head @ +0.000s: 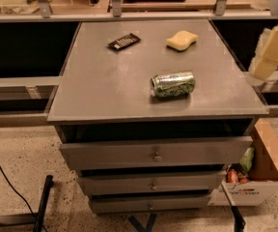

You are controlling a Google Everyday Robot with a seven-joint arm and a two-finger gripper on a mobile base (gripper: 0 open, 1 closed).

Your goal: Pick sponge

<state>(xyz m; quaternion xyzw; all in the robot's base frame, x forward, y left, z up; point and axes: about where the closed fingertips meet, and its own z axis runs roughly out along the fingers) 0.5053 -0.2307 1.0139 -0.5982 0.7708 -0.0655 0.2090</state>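
Note:
The sponge [181, 39], a small pale yellow pad with a pinched waist, lies on the far right part of the grey cabinet top [105, 86]. My gripper [270, 52] is at the right edge of the view, past the cabinet's right side and raised above the top's level. It is well to the right of the sponge and somewhat nearer the front, touching nothing. Its upper part is cut off by the frame edge.
A green can [173, 84] lies on its side in the middle of the top. A black remote-like object [124, 41] lies at the far left. Three drawers [156, 153] stand slightly open below. A cardboard box [255, 178] of items sits on the floor at right.

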